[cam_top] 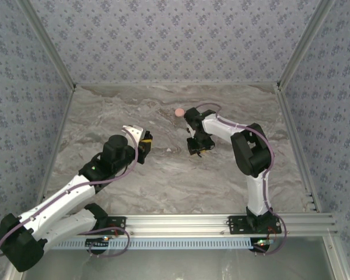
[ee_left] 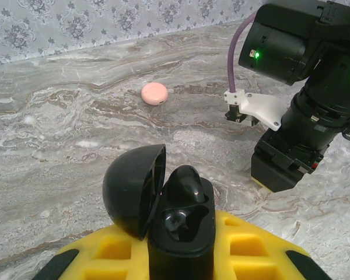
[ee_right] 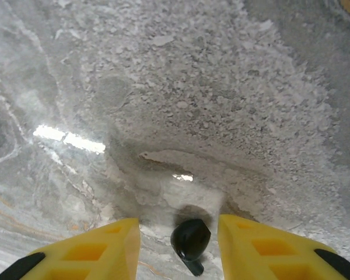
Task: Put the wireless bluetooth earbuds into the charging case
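Left gripper (cam_top: 144,144) pinches the case (ee_left: 184,224), lid open, presenting its sockets; the right gripper (ee_right: 178,226) has jaws spread around an earbud (ee_right: 190,236) on the table (ee_right: 192,87), likely for pickup.

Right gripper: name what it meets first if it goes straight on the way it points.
Probably the black earbud lying inside the open right gripper; just behind it the marble table, though depth is unclear.

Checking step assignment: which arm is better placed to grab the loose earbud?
Right. The right gripper straddles the earbud, jaws apart; the left gripper is holding the open case.
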### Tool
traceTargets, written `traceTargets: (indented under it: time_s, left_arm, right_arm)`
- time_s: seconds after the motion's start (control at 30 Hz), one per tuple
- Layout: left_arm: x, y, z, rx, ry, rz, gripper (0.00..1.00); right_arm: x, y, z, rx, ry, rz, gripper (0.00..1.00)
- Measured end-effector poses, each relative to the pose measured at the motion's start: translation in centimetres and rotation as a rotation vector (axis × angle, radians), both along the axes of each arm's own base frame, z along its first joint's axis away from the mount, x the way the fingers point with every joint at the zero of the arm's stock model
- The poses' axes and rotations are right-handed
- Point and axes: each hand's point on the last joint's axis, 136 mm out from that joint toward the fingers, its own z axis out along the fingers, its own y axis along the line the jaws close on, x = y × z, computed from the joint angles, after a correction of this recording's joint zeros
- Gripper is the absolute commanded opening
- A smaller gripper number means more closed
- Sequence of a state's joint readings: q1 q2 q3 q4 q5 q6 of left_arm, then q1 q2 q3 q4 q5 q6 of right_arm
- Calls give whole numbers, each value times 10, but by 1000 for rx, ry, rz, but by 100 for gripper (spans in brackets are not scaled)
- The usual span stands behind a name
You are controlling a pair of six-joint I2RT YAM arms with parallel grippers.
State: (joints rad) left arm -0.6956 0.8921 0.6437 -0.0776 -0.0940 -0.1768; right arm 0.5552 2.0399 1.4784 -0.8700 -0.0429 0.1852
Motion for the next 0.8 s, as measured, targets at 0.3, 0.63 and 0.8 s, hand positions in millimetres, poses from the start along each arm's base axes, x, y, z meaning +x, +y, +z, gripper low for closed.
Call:
traceTargets:
  time_s: [0.3,0.63,0.8]
  left_arm:
    - [0,0,0,0,0,0,14]
    - [0,0,0,0,0,0,14]
    - [0,0,0,0,0,0,14]
  right_arm:
    - [2,3,11,-11,-14,140,41]
    - [-1,5,4,-27,13,200,40]
    - [-3,4,-2,-37,29,205,40]
